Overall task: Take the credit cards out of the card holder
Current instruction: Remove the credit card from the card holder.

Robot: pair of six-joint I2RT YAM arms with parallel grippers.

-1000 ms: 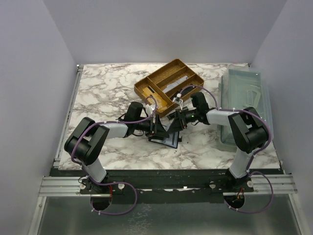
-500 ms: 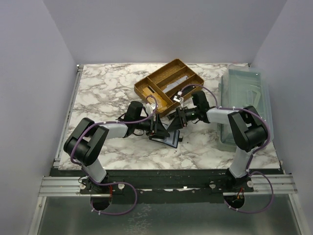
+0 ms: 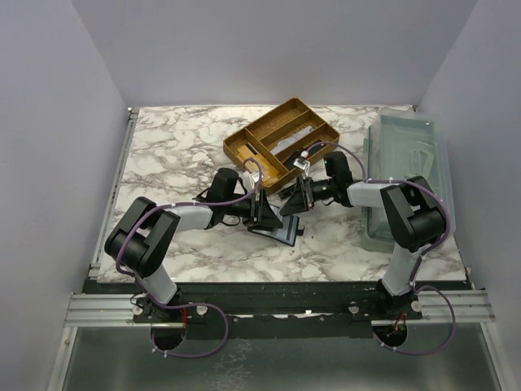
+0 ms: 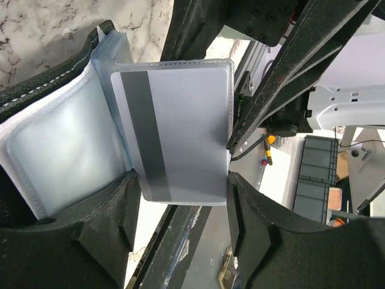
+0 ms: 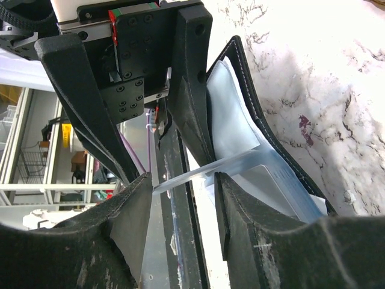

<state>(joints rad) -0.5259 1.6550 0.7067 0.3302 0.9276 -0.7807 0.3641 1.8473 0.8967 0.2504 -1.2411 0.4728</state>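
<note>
- The overhead view alone showed both arms meeting at the black card holder [image 3: 277, 230] mid-bench [image 3: 175, 155], near a golden-brown compartmented tray [image 3: 244, 148].
- Only the left wrist view showed a credit card [image 4: 180, 132] face-on: pale grey, glossy and dark-striped, inside a clear stitched sleeve of the holder.
- The left hand [image 4: 180, 183] had matte black fingers flanking the sleeve's lower part. Whether it was clenched could not be told.
- The right wrist view showed the card edge-on, a thin line crossing the gap of the right hand [image 5: 182, 180], which was closing.
</note>
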